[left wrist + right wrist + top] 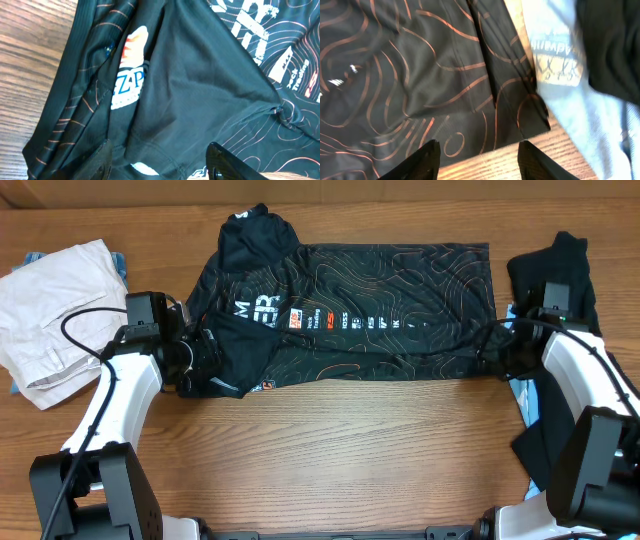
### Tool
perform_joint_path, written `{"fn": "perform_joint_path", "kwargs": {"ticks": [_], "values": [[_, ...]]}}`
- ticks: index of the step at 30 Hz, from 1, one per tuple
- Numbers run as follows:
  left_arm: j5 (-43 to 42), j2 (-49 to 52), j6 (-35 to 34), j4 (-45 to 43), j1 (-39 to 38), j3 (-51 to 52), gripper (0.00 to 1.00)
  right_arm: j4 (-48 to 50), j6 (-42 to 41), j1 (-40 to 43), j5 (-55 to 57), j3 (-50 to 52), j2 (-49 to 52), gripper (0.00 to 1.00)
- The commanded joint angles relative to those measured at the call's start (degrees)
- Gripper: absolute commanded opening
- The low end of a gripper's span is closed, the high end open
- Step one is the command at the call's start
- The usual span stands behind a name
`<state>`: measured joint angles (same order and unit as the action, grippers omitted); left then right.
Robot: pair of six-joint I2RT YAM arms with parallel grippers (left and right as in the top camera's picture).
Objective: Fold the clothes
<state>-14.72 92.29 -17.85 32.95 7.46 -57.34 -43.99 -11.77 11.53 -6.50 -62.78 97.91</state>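
jersey (370,310) lies flat on the table (350,470). its long axis runs side to side in the overhead view, collar end toward the robot's left and hem toward its right. left gripper (190,368) sits at the jersey's near-left end, over the bunched sleeve (200,90). in its wrist view the fingers (227,162) stand well apart with dark cloth spread between them. nothing looks pinched, though the tips are cut off by the frame edge. right gripper (497,352) sits at the jersey's near-right hem corner (535,122). its fingers (422,160) are spread wide too, straddling the hem edge with bare wood between them, and they grip nothing. each arm is nearest its own end of the jersey, with the cloth ahead of and under its fingers. the coming move looks like a pinch at both near corners and a lift across the short axis. trousers (55,300) lie left of the jersey. a black garment (565,270) with blue cloth (580,75) lies just right of it, near enough to snag.
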Motion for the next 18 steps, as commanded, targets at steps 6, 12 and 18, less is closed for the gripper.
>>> {"fn": "perform_joint_path", "kwargs": {"ticks": [6,12,18], "values": [[2.62,1.36,1.14,-1.07,-0.76,0.79,0.63,-0.92,0.20,-0.28,0.61,1.33,0.22,0.55],[3.26,4.55,1.14,-1.36,-0.76,0.79,0.62,-2.05,0.17,-0.28,0.59,1.33,0.22,0.55],[-0.13,9.40,1.16,-3.48,-0.76,0.79,0.33,-2.84,0.17,-0.28,0.59,1.33,0.22,0.55]]}}
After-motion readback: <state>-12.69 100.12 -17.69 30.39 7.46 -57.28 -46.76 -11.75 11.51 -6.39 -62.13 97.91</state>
